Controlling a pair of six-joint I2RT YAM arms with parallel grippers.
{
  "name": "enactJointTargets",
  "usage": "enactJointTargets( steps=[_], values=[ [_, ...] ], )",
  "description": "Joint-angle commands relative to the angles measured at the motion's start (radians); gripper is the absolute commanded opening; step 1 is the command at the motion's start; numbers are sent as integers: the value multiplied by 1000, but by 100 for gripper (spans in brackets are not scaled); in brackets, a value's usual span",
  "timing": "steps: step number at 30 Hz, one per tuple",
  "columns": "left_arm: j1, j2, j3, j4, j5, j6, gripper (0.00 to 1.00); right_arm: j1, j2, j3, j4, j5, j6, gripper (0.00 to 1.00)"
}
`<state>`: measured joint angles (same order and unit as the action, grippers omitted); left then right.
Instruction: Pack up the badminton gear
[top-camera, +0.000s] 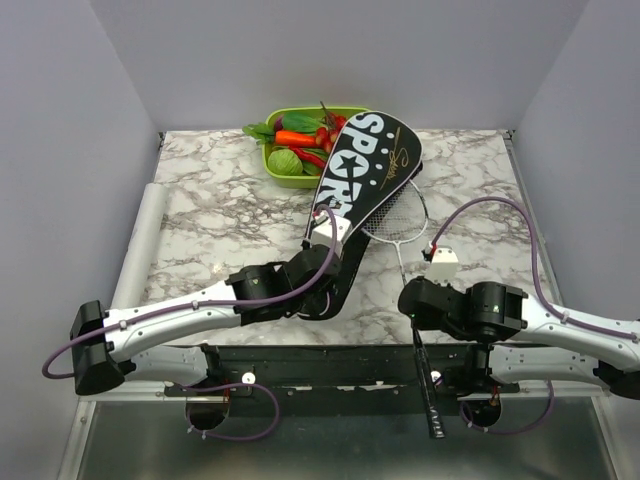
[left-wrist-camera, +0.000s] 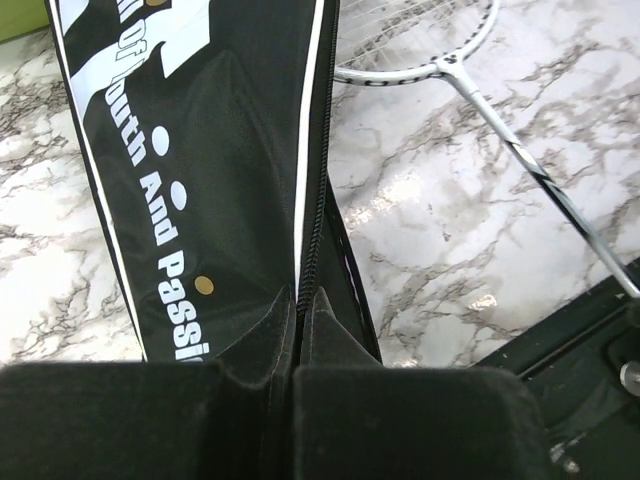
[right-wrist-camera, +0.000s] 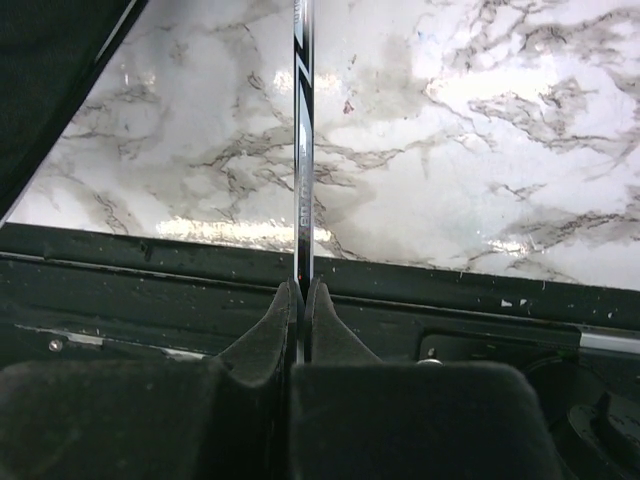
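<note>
The long black bag (top-camera: 360, 170) lettered "SPORT" lies slantwise across the table's middle, its wide end on the green tray. My left gripper (top-camera: 322, 225) is shut on the bag's zipper edge; in the left wrist view the gripper (left-wrist-camera: 297, 300) pinches the zipper seam of the bag (left-wrist-camera: 200, 150). One silver racket (top-camera: 400, 215) lies to the right of the bag, its head partly under it. My right gripper (top-camera: 412, 305) is shut on the racket's thin shaft (right-wrist-camera: 303, 150), and the black handle (top-camera: 430, 400) sticks out past the table's near edge. The second racket and the shuttlecock are out of view.
A green tray (top-camera: 352, 113) of toy vegetables stands at the back centre, partly under the bag's wide end. A white roll (top-camera: 148, 235) lies along the table's left edge. The black base rail (top-camera: 340, 365) runs along the near edge. Grey walls close in the sides.
</note>
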<state>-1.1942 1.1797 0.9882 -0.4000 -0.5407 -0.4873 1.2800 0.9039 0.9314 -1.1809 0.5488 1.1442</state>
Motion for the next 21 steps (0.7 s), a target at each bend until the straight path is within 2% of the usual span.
enactJointTargets(
  steps=[1, 7, 10, 12, 16, 21],
  values=[
    [-1, -64, 32, 13, 50, -22, 0, 12, -8, -19, 102, 129, -26, 1],
    [-1, -107, 9, 15, 65, -53, 0, 12, 10, -51, 167, 252, -3, 1],
    [-1, -127, -22, 39, 80, -80, 0, -22, 73, -43, 226, 301, -24, 1],
    [-1, -135, -36, 49, 79, -92, 0, -82, 114, -42, 295, 277, -73, 1],
    [-1, -131, -85, 72, 73, -119, 0, -211, 216, -72, 577, 188, -225, 1],
    [-1, -135, -177, 136, 56, -148, 0, -372, 309, -51, 720, 106, -268, 1]
  ],
)
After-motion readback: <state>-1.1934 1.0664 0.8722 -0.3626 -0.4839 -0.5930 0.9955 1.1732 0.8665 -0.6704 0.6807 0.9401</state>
